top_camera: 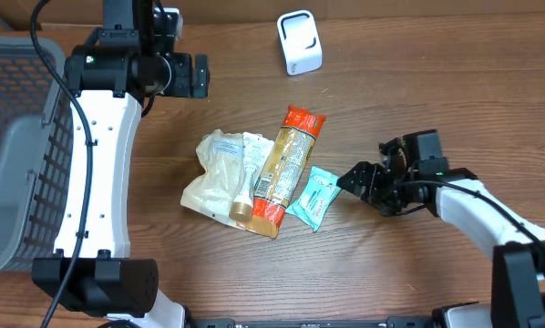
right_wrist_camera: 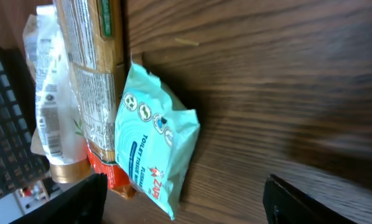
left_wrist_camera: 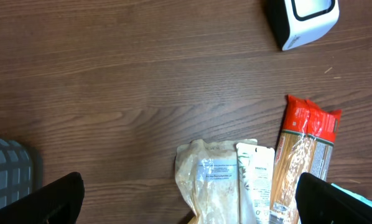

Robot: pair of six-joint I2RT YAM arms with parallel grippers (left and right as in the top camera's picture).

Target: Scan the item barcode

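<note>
Lying just before the right claw (top_camera: 348, 180): teal tissue pack (top_camera: 312, 197).

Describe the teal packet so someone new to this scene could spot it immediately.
On the wooden table, find the long orange-ended pasta pack near the middle. The teal packet lies against its right side, nearest the right tool. It alone is teal, small and squat.
</note>
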